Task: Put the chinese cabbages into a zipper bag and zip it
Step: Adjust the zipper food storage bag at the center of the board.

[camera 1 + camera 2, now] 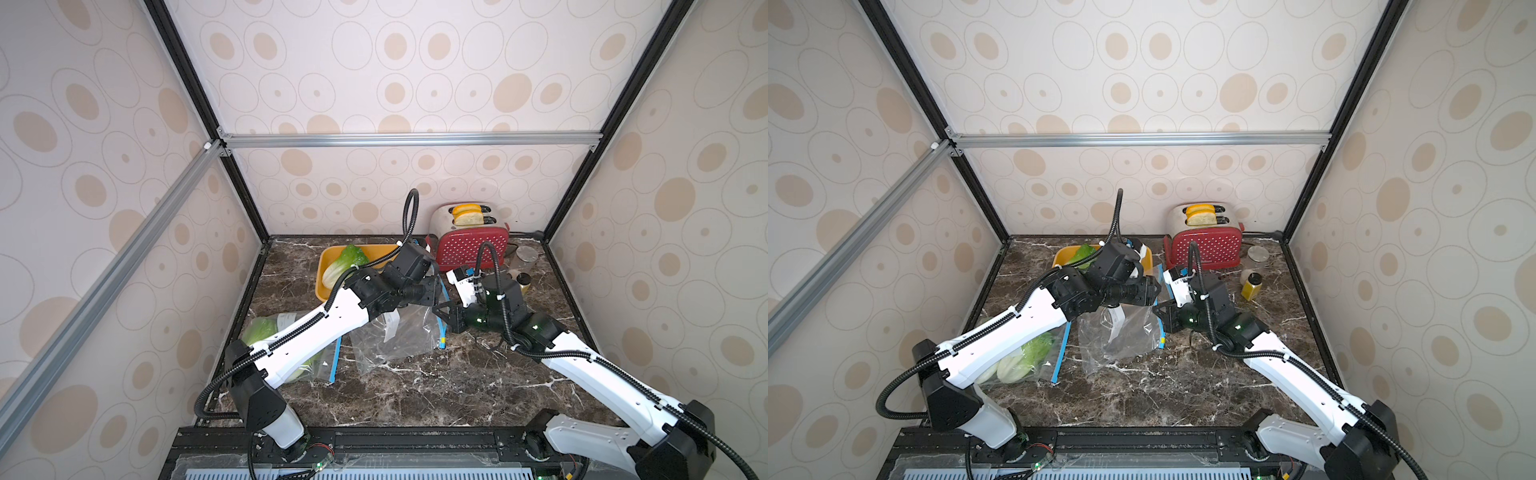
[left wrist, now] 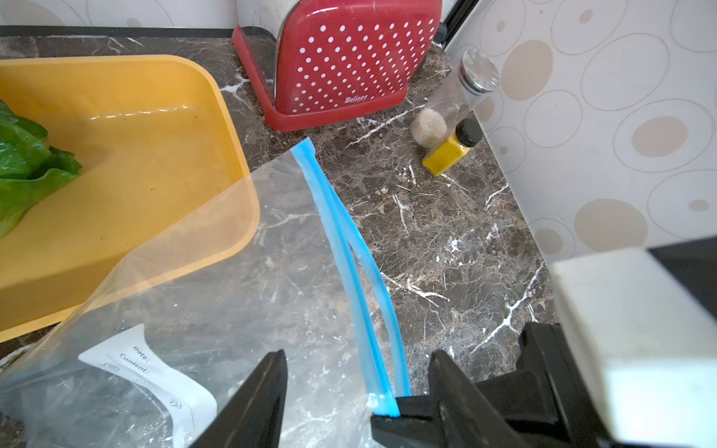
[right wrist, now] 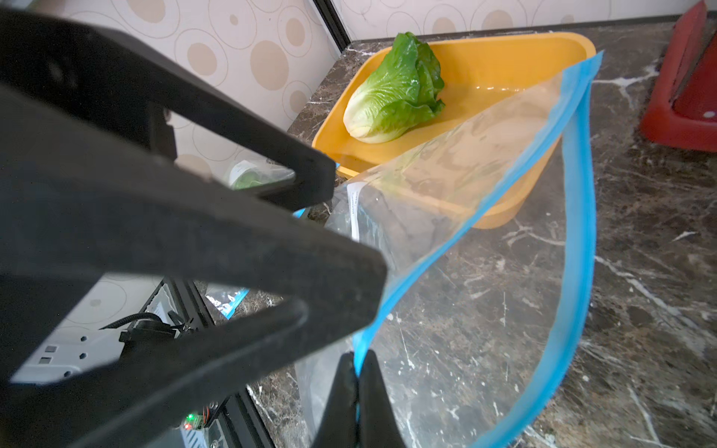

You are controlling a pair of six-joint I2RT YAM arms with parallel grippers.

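Right tool (image 3: 356, 358) is clenched on the blue zipper (image 3: 578, 232) of a clear bag (image 2: 232, 271), whose mouth gapes open on the desk (image 1: 415, 395). Left tool (image 2: 359, 355) stands released, jaws apart on either side of that zipper. One cabbage (image 3: 395, 93) lies in the yellow tray (image 2: 155, 97) just beside the bag; other cabbages (image 1: 1021, 357) sit in a second bag (image 1: 1046, 365) under the left arm.

Bare tabletop (image 1: 415, 395) toward the front, free for passing. Crowded at the back by yellow tray (image 1: 322, 293), red toaster (image 1: 473, 249) and two bottles (image 1: 526, 257). Hemmed on the left by a filled bag (image 1: 1025, 361).
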